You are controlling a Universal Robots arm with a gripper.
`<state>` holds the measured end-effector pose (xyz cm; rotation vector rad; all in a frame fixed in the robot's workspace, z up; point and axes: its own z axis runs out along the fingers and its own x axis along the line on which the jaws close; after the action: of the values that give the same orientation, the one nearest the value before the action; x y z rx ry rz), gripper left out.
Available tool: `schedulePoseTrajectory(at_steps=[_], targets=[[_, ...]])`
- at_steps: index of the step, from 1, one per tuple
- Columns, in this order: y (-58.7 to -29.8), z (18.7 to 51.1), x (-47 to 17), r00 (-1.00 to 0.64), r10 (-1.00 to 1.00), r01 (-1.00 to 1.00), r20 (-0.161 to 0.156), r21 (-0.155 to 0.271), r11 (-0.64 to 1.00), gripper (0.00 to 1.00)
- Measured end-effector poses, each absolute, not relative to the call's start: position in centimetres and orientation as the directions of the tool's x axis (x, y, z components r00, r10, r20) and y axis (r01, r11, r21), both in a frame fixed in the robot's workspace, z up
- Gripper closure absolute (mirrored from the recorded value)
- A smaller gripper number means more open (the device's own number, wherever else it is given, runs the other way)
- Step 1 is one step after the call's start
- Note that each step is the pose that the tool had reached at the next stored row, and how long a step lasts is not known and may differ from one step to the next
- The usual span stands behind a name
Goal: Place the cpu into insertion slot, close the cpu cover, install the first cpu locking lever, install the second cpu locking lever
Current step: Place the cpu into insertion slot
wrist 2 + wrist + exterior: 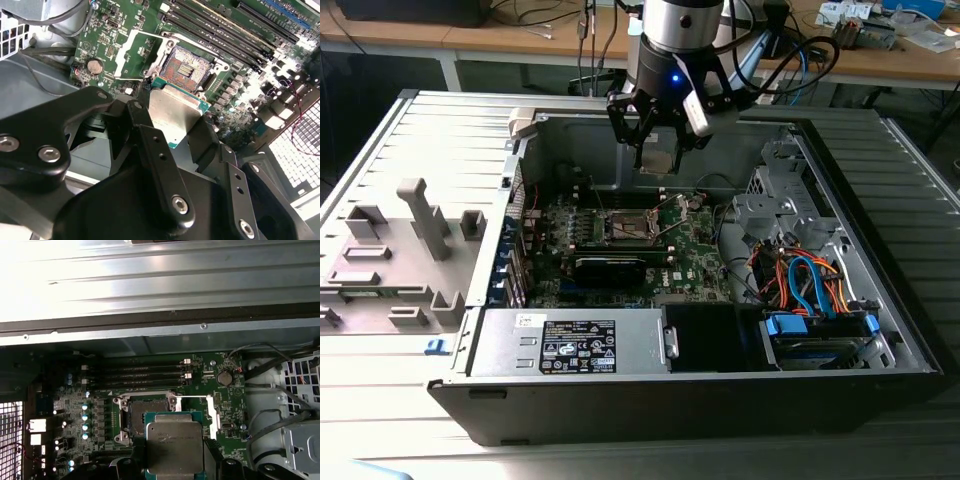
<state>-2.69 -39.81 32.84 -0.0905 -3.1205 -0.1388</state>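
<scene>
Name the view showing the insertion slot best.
Second wrist view: the insertion slot shows its whole dark centre. In the first wrist view the cpu hides part of it; the exterior view sees it from afar.

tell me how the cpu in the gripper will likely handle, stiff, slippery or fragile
The cpu looks like a flat metal-faced plate, so probably stiff. Its smooth face may slip in the gripper. The thin green edge seems fragile.

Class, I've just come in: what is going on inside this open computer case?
The robot arm's black gripper grips the small flat square silvery-grey cpu by its edges, hanging above the green circuit board. The square silver-rimmed insertion slot below is empty, and the thin silver cpu cover frame is swung open beside it. Nothing is seated yet.
</scene>
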Motion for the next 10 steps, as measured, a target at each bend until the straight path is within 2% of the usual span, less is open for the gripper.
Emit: schedulePoseTrajectory(at_steps=[10], targets=[[-39.81, 32.82, -2.69, -0.998, 0.064, 0.066, 0.019, 0.088, 0.994, 0.45]])
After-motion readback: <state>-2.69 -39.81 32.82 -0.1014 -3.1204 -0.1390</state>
